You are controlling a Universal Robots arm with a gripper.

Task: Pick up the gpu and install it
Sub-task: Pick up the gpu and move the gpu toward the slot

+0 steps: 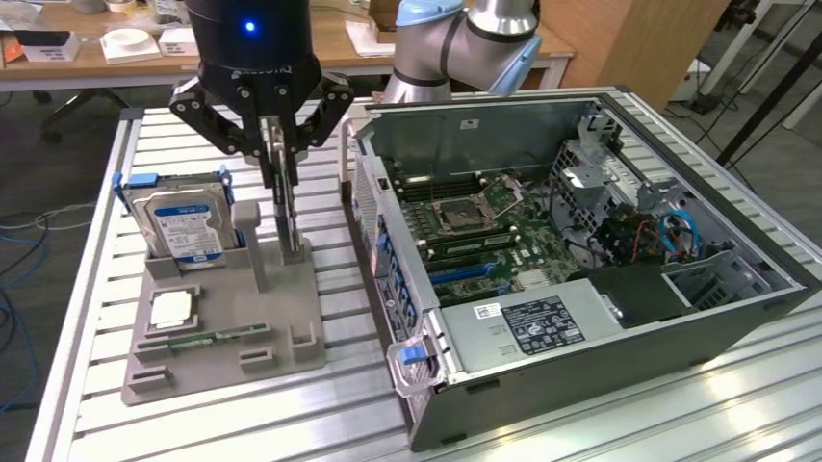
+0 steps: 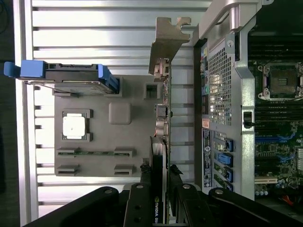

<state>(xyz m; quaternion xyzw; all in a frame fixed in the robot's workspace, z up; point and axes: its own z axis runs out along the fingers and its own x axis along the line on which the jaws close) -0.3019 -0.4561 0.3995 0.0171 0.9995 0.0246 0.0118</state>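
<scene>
The gpu (image 1: 291, 207) is a thin dark card held upright and seen edge-on, with my gripper (image 1: 285, 173) shut on its upper part. Its lower end sits at the slot of the grey holder (image 1: 276, 308); I cannot tell whether it has lifted clear. In the wrist view my gripper (image 2: 161, 184) has its two black fingers (image 2: 140, 194) pressed on either face of the gpu (image 2: 160, 146), and the card's silvery bracket (image 2: 166, 42) stands near the top of the picture. The open computer case (image 1: 603, 375) lies at the exterior view's right of the gpu, with its motherboard (image 1: 475, 221) exposed.
The holder also carries a silver hard drive (image 1: 187, 221) in blue rails, a square processor (image 1: 172, 310) and a slim green memory stick (image 1: 218, 337). The case's perforated rear wall (image 2: 220, 71) stands close beside the card. Everything rests on a slatted aluminium table (image 1: 642, 428).
</scene>
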